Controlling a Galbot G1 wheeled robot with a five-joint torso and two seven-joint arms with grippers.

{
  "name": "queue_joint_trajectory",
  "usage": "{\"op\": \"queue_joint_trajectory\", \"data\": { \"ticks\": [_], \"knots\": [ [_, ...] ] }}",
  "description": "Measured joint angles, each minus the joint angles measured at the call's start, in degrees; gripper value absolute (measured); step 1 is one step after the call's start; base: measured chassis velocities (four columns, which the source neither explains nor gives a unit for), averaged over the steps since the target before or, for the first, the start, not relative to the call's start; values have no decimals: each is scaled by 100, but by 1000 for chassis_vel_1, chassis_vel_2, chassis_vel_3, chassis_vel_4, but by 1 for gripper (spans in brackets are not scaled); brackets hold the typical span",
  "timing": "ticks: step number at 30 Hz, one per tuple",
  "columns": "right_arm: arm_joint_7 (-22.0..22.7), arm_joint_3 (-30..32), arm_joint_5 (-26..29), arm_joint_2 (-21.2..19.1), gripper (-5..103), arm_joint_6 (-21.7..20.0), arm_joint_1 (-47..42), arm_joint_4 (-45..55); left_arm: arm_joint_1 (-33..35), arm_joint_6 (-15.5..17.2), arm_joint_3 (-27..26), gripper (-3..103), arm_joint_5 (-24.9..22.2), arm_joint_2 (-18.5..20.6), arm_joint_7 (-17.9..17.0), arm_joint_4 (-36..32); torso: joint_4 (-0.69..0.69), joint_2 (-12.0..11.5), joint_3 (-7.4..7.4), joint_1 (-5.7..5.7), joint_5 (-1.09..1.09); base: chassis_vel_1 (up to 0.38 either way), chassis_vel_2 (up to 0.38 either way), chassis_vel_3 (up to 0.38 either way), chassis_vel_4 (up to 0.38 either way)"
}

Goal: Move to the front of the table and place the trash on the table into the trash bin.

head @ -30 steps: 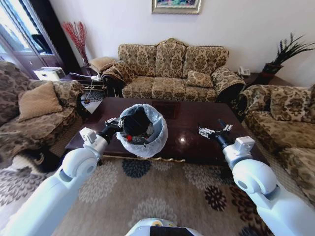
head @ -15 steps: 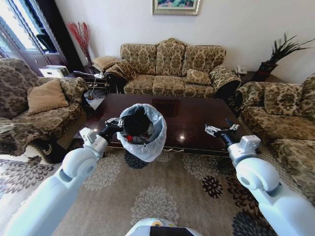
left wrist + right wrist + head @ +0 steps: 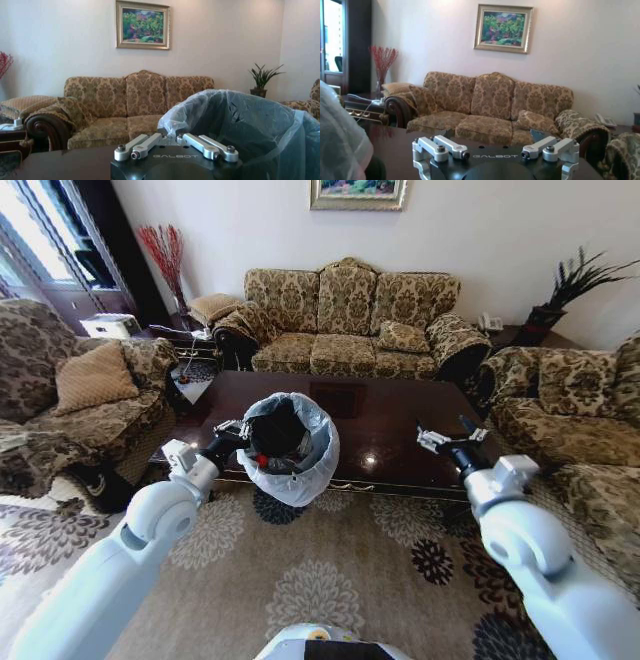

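My left gripper [image 3: 236, 434] is shut on the rim of the trash bin [image 3: 291, 446] and holds it in the air, tilted, over the near edge of the table [image 3: 390, 415]. In the left wrist view its fingers [image 3: 150, 141] pinch the pale plastic bag at the trash bin's [image 3: 245, 123] edge. Trash lies inside the bin, among it a red bit [image 3: 263, 461]. My right gripper [image 3: 451, 439] hovers open over the table's near right part, with nothing between its fingers [image 3: 449, 145]. The glossy top shows reflections and no scraps that I can make out.
A patterned sofa [image 3: 350, 320] stands behind the table, an armchair [image 3: 70, 410] to the left and another sofa [image 3: 575, 420] to the right. A flowered rug [image 3: 330, 570] covers the floor in front. A side table [image 3: 190, 370] with small items sits at the far left corner.
The whole picture has shifted: the camera moved back from the table, so more rug shows in front. The left gripper keeps hold of the bin and the right stays open.
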Motion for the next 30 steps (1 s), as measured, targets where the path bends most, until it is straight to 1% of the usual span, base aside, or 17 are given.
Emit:
{"op": "queue_joint_trajectory", "data": {
  "ticks": [3, 12, 21, 23, 24, 25, 26, 27, 29, 30],
  "knots": [
    [-30, 121, -59, 23, 100, 83, -30, -106, 0, -1, 0, 4, 0, 0, 3, -1, 0, 1, -1, -2, 0, 0, 0, 0, 0],
    [-80, 328, -70, 65, 100, 145, 94, -406, 0, -1, 0, 4, 0, 0, 2, 0, 1, 0, 0, 0, 1, 0, 0, 0, 0],
    [11, 460, 95, 33, 100, -6, 200, -315, 29, -15, -35, 4, 1, -16, 3, -1, 1, 0, 0, 0, 1, 0, 0, 0, 0],
    [36, 487, 101, 31, 100, -59, 208, -282, 107, -39, -119, 4, 16, -60, 9, -20, -1, 0, 0, 0, 1, 0, 0, 0, 0],
    [62, 516, 107, 31, 100, -112, 205, -258, 215, -73, -228, 4, 35, -123, 19, -50, 0, 0, 0, 0, 0, 0, 0, 0, 0],
    [93, 577, 147, 33, 100, -160, 181, -225, 297, -90, -280, 4, 38, -149, 18, -55, 3, 0, 0, 0, 1, 0, 0, 0, 0],
    [93, 577, 147, 33, 100, -160, 181, -225, 297, -90, -280, 4, 38, -149, 18, -55, 3, 0, 0, 0, 1, 0, 0, 0, 0],
    [91, 618, 176, 37, 100, -163, 146, -222, 381, -110, -359, 4, 46, -193, 33, -77, 0, 0, 0, 0, 2, 0, 0, 0, 0],
    [27, 694, 201, 47, 100, -122, 64, -254, 815, -265, -826, 4, 119, -449, 99, -235, 0, 0, 0, 0, 0, 0, 0, 0, 0],
    [27, 694, 201, 47, 100, -122, 64, -254, 815, -265, -826, 4, 119, -449, 99, -235, 0, 0, 0, 0, 0, 0, 0, 0, 0]
  ]
}}
